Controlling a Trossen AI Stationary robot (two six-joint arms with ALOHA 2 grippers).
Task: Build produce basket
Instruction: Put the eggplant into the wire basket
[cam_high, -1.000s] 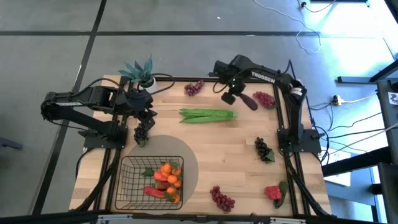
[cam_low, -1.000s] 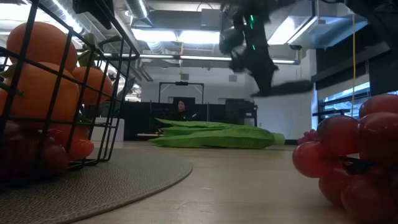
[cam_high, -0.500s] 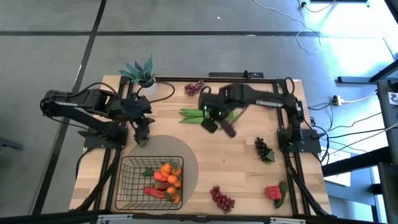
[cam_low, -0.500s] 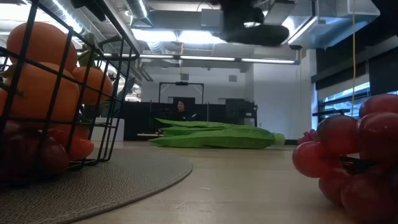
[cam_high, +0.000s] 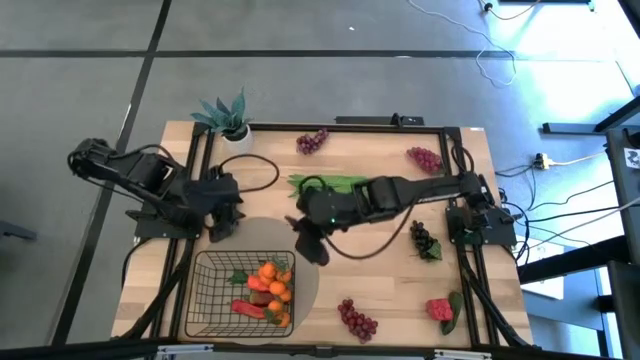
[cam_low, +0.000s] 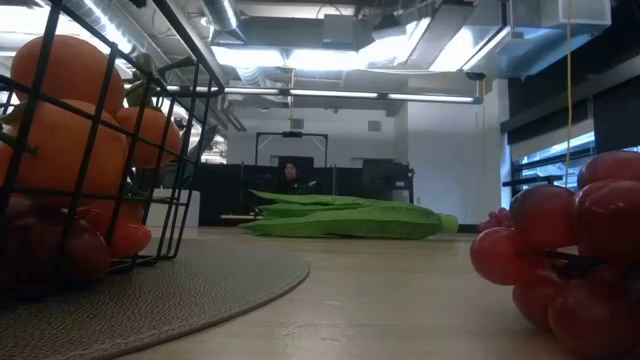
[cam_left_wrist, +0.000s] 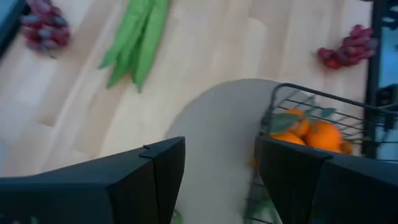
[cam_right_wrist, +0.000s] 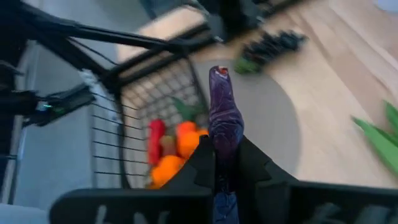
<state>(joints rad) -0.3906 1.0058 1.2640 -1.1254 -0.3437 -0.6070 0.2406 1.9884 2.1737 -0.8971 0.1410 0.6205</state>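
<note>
The wire basket stands on a grey round mat and holds tangerines and a red pepper. My right gripper reaches across the table to the mat's right edge, shut on a long dark-purple toy vegetable. My left gripper hangs open at the mat's far left edge, over a dark grape bunch that lies on the table. Green bean pods lie on the table's far middle. Neither gripper shows in the low view. My right gripper pinches the purple vegetable near one end between its two fingers. The fingers slant down toward the basket, and the vegetable lies along them, its free end sticking out past the fingertips. It is lifted clear, over the mat's edge beside the basket.
Grape bunches lie at the far middle, far right, right and near middle. A strawberry lies near right. A potted plant stands at the far left corner. A person sits in the room behind.
My right gripper has swung from the table's far right toward the near left, up out of the low view, carrying the purple vegetable past the bean pods to the mat beside the basket. My left arm has swung a little toward the near left, still open.
</note>
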